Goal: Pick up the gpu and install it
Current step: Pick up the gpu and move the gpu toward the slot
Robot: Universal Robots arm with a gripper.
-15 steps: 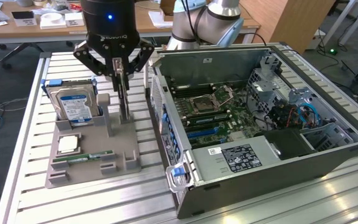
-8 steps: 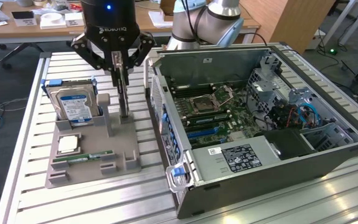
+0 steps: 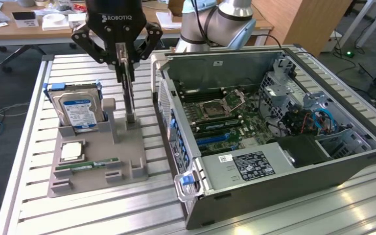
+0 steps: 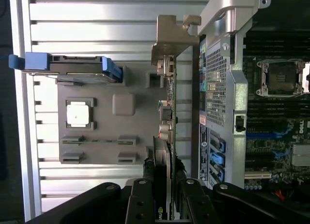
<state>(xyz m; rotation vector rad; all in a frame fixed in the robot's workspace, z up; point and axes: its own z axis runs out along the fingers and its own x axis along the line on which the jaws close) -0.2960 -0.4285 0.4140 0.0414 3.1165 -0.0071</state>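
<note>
A Robotiq pincer (image 3: 124,62), its fingers drawn partway in, clamps the top edge of the gpu (image 3: 129,98), pinching the thin card from both flat sides so that it hangs straight and edge-on. In the wrist view the two fingertips sit tight against the board, with its metal bracket at the far end. The card stands upright with its lower end at the post of the grey parts fixture (image 3: 129,161). Whether it has cleared that slot cannot be told.

In the exterior view, a blue-labelled hard drive (image 3: 77,110) stands in its own cradle at nine o'clock from the card. A processor chip (image 3: 72,151) and a slim green memory stick (image 3: 86,165) lie in recesses at about seven o'clock. Each part is seated apart from the others, apparently to leave room for a grasp from above.

At three o'clock, just beside the fixture, an open computer case (image 3: 318,166) lies on its side on the slatted metal tabletop (image 3: 64,215). Its motherboard (image 3: 221,112) faces up, so the slots can be reached from overhead. The card is not yet in the case.
</note>
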